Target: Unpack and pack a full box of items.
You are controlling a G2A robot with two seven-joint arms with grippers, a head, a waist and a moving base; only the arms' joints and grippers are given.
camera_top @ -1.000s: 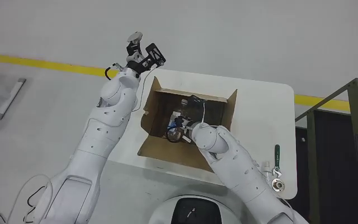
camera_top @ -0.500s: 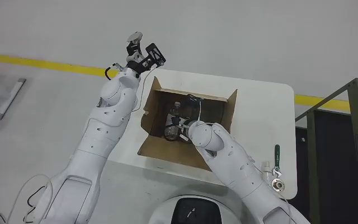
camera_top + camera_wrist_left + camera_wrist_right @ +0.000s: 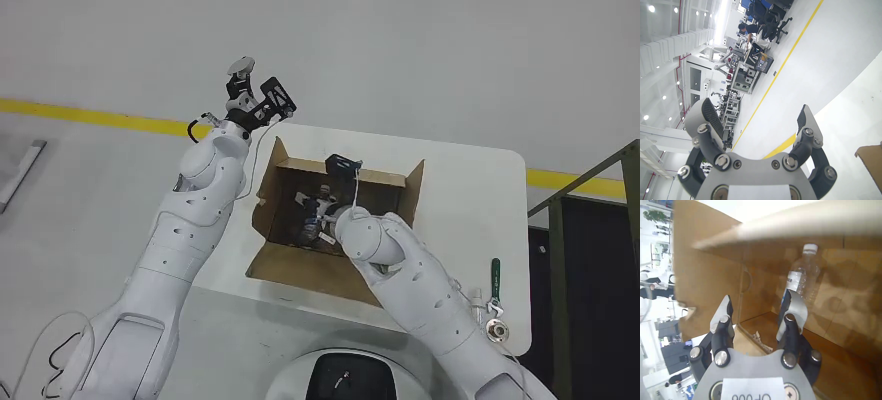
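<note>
An open cardboard box (image 3: 292, 266) stands in the middle of the white table (image 3: 470, 190). My right gripper (image 3: 758, 296) is down inside the box (image 3: 715, 275), open, with nothing between its fingers. A clear plastic bottle (image 3: 806, 275) with a white cap lies on its side on the box's bottom, just past one fingertip (image 3: 791, 300). From above, the right gripper (image 3: 315, 215) sits among the box's contents. My left gripper (image 3: 258, 88) is held open in the air beyond the table's far left corner. The left gripper (image 3: 755, 106) holds nothing, and a box flap's corner (image 3: 868, 161) lies off to its side.
A green-handled tool (image 3: 495, 278) and a small metal fitting (image 3: 495, 326) lie near the table's right edge. A dark rack (image 3: 590, 230) stands to the right of the table. A yellow line (image 3: 90, 115) runs across the floor behind.
My right arm has shifted inside the box, its wrist rising toward the far wall. The left arm has not moved.
</note>
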